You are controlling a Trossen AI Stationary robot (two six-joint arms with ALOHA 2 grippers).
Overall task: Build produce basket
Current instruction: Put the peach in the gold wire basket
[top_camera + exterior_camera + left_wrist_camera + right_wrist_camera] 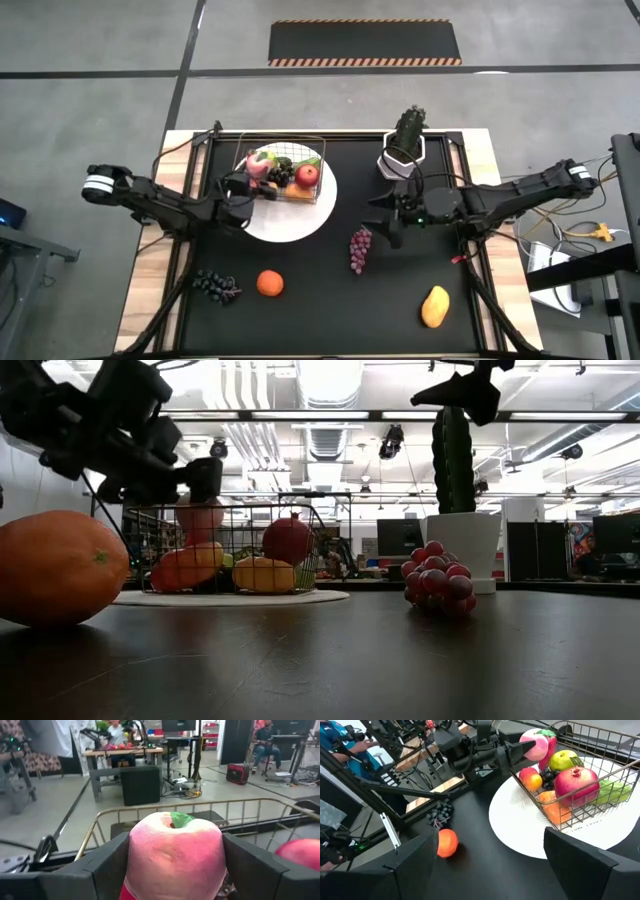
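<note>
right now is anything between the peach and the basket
Nothing visible. The left gripper holds the peach just above the basket's open top, at its near-left corner, with only fruit already inside below it.

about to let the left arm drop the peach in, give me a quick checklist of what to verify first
1. Peach held between the left gripper fingers: ok, pressed on both sides.
2. Peach over the basket: ok; the high view and the right wrist view show it above the basket's left end.
3. Room below: cannot tell; a red apple, a green apple and other fruit already fill it.
4. Basket on the white plate: ok.
5. Right gripper out of the way: ok, open beside the red grapes.
6. Produce left over: not ok; orange, dark grapes, mango on the table.
</note>
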